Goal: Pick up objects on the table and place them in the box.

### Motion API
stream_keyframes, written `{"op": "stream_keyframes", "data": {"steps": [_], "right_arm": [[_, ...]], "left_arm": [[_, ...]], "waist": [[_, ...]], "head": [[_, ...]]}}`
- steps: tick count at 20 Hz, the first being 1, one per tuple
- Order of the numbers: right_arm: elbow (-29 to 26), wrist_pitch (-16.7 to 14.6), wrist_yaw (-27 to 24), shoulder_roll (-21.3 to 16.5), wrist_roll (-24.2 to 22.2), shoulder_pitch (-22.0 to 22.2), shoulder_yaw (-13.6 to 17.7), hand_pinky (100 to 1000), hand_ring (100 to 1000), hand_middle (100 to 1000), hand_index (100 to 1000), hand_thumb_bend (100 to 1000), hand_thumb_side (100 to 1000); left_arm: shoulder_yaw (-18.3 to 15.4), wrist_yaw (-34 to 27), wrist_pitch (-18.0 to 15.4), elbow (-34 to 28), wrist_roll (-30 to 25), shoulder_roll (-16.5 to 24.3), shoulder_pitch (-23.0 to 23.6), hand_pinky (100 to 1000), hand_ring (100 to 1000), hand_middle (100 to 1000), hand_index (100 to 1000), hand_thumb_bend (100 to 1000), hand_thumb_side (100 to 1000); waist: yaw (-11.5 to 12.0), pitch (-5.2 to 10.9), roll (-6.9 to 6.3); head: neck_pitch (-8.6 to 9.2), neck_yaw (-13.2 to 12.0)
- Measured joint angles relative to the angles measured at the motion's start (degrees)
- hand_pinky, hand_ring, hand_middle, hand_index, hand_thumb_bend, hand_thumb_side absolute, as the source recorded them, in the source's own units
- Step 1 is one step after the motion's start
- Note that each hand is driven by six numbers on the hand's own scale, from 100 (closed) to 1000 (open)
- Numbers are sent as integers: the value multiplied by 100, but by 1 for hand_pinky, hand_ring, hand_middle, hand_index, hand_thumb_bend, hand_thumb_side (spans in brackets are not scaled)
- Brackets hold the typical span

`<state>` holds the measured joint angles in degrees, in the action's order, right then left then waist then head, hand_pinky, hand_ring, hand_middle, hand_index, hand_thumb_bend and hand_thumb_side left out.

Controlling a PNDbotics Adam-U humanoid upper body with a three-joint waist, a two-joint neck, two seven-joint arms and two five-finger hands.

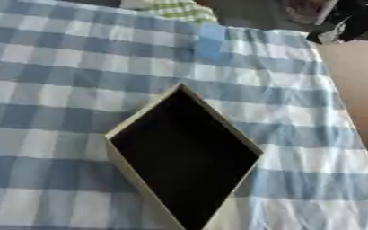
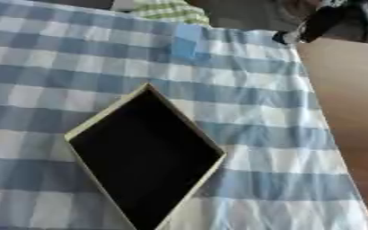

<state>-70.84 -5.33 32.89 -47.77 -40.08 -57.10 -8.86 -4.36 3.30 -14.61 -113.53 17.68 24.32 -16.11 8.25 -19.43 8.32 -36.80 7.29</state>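
Only the right hand showed in either view, open and empty, while the open box (image 1: 183, 157) with its dark inside sat on the blue-checked tabletop (image 1: 54, 67) and a small blue object (image 1: 212, 42) lay beyond it, likely the next pickup.

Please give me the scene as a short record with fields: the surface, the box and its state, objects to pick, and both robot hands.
surface: table with a blue and white checked cloth
box: open cardboard box, turned cornerwise to the view, dark inside, nothing visible in it
object to pick: light blue block on the cloth beyond the box, near the far edge, apart from the box
other item: green checked cloth at the far edge
left hand: not in view
right hand: at the top right edge of the view, open and empty
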Motion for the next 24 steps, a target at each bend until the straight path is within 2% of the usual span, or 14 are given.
{"op": "stream_keyframes", "data": {"steps": [8, 14, 24], "right_arm": [[345, 126, 261, 340, 41, -280, -35, 928, 962, 914, 1000, 330, 310], [531, 179, 385, 563, 186, -423, -35, 934, 968, 913, 1000, 328, 323], [852, 331, 480, 801, 529, -546, 23, 934, 975, 913, 1000, 284, 381]], "left_arm": [[32, -22, 4, 0, -48, 0, -23, 604, 697, 689, 754, 375, 563], [63, -23, 8, 0, -72, 0, -42, 603, 695, 688, 754, 370, 564], [101, -33, 0, 0, -144, -2, -116, 602, 693, 688, 754, 367, 564]], "waist": [[166, -10, 82], [321, -75, 116], [641, -132, 224]], "head": [[-26, 103], [-14, 182], [119, 407]]}}
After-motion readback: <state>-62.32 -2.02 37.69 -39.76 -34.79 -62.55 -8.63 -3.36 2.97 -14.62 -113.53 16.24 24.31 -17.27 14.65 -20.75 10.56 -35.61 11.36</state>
